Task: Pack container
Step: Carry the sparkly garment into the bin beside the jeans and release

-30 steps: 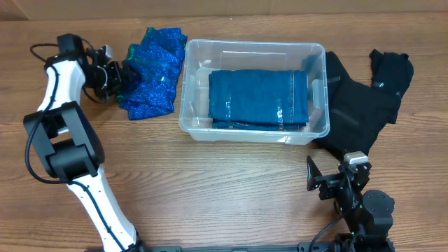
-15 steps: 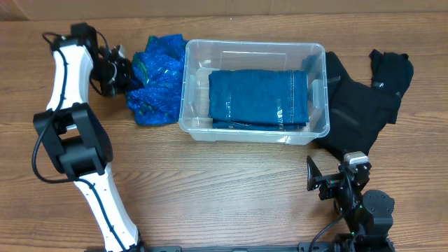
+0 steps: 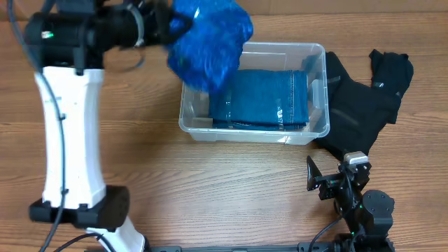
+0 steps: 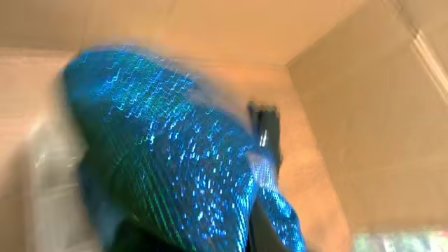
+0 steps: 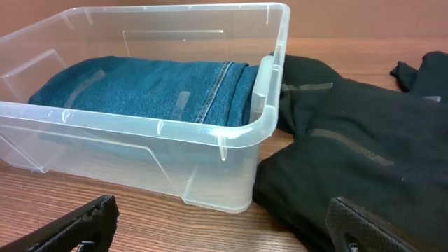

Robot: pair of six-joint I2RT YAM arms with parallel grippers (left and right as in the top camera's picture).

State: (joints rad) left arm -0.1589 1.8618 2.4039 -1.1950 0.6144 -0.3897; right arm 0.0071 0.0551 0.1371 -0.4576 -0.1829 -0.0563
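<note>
On your far left, your left arm (image 3: pixel 70 126) stands tall in the overhead view, its white link running up the bench (image 3: pixel 210 189) and its dark wrist turned to the right. At the end of it, your left tool (image 3: pixel 161 26) is clenched on a sparkly blue cloth (image 3: pixel 208 38). The cloth is bunched up off the bench and overlaps the container's back-left corner in that view. The left wrist view is blurred. The same blue cloth (image 4: pixel 168 161) fills most of it, with a dark finger (image 4: pixel 264 129) showing against the fabric.

Move to the middle and there's the container (image 3: pixel 252 131), clear plastic, sitting flat on the bench just right of centre. Folded blue jeans (image 3: pixel 262 98) lie inside, filling most of the floor. The right wrist view shows the container (image 5: pixel 140 143) from low down, with the jeans (image 5: pixel 140 80) sitting below the rim.

Further right, a black garment (image 3: pixel 357 98) is spread on the bench, pressed against the container's right wall and front-right corner.

Down at the near right edge, your right tool (image 5: pixel 224 234) is released, fingers spread wide with nothing between them, well apart from the container.
</note>
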